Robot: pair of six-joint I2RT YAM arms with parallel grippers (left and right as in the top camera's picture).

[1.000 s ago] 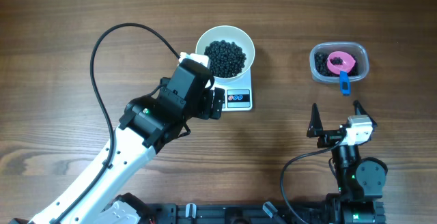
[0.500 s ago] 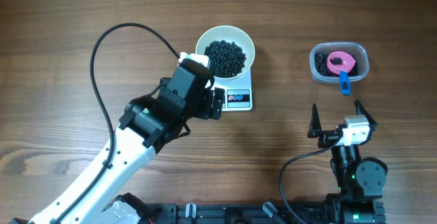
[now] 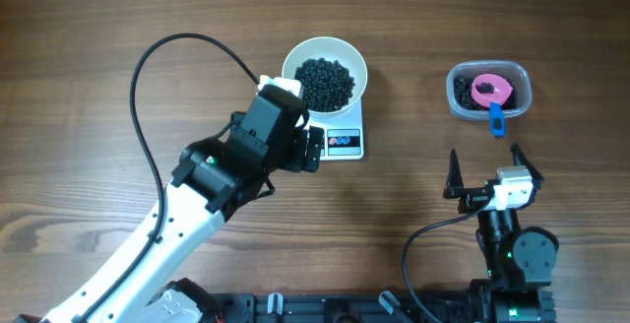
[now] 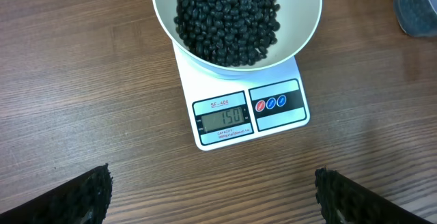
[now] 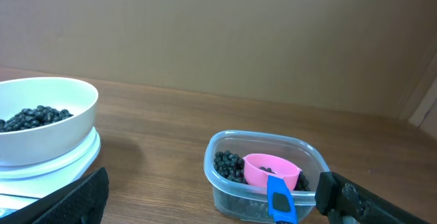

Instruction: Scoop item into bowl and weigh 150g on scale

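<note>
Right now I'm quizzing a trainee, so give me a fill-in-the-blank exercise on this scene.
The white bowl of black beans sits on the ____.
The grey display reads ____.
The pink scoop lies in the clear ____.
The left tool and right tool both stand ____.
Missing: scale; 150; tub; open.

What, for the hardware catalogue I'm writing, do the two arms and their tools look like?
The left arm has a white lower link and black upper housings, with a black cable looping off it. The right arm is black with a white wrist block. The left tool and right tool both have black, rough-edged fingers.
</note>
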